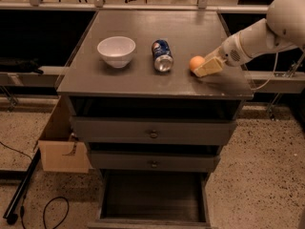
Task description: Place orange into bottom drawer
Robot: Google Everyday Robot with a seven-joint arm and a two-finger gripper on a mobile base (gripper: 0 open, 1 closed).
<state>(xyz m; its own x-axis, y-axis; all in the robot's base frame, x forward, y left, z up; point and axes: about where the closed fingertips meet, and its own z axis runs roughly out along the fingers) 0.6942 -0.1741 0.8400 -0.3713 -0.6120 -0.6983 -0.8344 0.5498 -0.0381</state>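
Observation:
The orange (195,62) is a small round fruit resting on the grey cabinet top (143,78), right of centre. My gripper (204,67) reaches in from the right on a white arm and sits low on the top, right against the orange. One pale finger (209,67) shows in front of the fruit. The bottom drawer (152,194) is pulled out below, its dark inside showing with nothing seen in it.
A white bowl (116,50) and a blue soda can (162,55) lying on its side sit on the cabinet top, left of the orange. The two upper drawers (153,132) with round knobs are shut. A cardboard box (59,147) and cables lie on the floor at left.

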